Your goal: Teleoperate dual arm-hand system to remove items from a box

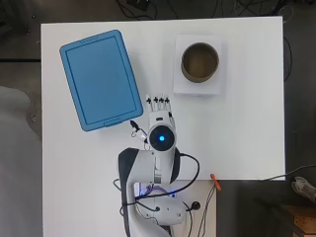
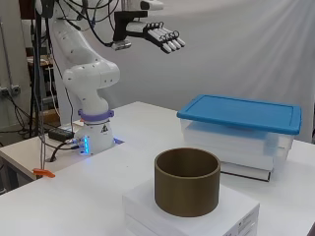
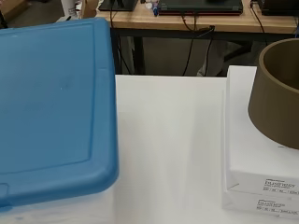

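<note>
White table [image 1: 247, 138] carries a clear storage box [image 2: 236, 140] with its blue lid [image 1: 100, 79] still on. Well apart from it, a brown open cylinder [image 1: 200, 61] stands on a white carton [image 2: 192, 219]. High above the table, between the two, hangs the hand [image 2: 160, 35] — fingers straight, holding nothing.

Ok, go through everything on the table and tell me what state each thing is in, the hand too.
Blue lid: shut on the clear box, lying flat.
Clear box: closed, standing on the table; contents hard to make out.
Brown ring-shaped container: upright, open at the top, nothing visible inside, standing on the white boxes.
White boxes: stacked, closed.
Hand: open, fingers straight, raised well above the table, holding nothing.
</note>
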Robot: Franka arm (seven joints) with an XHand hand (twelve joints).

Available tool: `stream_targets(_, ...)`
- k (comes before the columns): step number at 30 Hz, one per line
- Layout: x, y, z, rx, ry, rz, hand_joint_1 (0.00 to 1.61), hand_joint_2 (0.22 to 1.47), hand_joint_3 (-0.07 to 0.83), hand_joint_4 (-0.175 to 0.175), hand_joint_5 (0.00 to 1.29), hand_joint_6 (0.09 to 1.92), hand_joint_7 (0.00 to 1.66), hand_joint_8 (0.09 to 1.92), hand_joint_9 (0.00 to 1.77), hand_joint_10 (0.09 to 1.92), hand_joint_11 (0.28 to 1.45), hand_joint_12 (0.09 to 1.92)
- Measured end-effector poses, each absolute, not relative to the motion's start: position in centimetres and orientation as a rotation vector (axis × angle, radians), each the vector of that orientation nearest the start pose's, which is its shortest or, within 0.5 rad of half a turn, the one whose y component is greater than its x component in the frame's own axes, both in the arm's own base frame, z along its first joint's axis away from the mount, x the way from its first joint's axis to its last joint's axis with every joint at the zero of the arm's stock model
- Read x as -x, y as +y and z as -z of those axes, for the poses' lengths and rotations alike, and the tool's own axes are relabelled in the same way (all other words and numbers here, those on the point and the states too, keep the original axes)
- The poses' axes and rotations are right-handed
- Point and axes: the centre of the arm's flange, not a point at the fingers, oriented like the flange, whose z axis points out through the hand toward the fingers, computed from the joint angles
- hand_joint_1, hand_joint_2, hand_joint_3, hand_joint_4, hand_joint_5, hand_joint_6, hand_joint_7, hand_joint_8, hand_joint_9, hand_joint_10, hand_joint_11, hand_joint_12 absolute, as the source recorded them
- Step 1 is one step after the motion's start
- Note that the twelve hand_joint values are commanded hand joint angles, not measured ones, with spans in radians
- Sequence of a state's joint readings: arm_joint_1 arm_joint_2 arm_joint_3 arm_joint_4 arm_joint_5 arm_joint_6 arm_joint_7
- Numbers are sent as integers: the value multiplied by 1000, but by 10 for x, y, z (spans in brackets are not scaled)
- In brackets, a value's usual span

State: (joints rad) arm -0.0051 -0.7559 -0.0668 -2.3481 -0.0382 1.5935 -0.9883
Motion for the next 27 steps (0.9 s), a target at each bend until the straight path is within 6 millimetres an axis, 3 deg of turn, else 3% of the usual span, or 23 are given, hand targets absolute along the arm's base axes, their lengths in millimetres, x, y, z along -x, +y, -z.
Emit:
stream_targets(4,-313,-119,-569,2712,-1375,89,109,986,8,-34,287,87,357,87,381,87,429,87)
stream_targets(6,-311,-140,-558,2687,-1371,108,122,987,6,-29,300,87,356,87,380,87,430,87)
stream_targets(7,-313,-139,-554,2671,-1403,105,129,986,5,-26,309,87,360,87,385,87,433,87)
stream_targets(11,-331,-89,-549,2609,-1612,41,151,985,2,-18,330,87,376,87,404,87,450,87)
stream_targets(13,-347,-31,-543,2554,-1772,-10,164,992,5,-12,351,87,384,87,409,87,453,87)
stream_targets(15,-360,6,-525,2492,-1868,-38,168,995,5,-12,352,87,378,87,399,87,451,87)
stream_targets(19,-364,30,-472,2276,-2066,70,125,932,-19,-15,242,87,298,87,324,87,433,87)
stream_targets(22,-361,44,-428,2221,-2151,77,91,883,-10,-16,174,87,233,87,271,87,426,87)
stream_targets(27,-351,79,-405,2238,-2142,-107,148,909,8,-24,142,87,171,87,214,87,406,87)
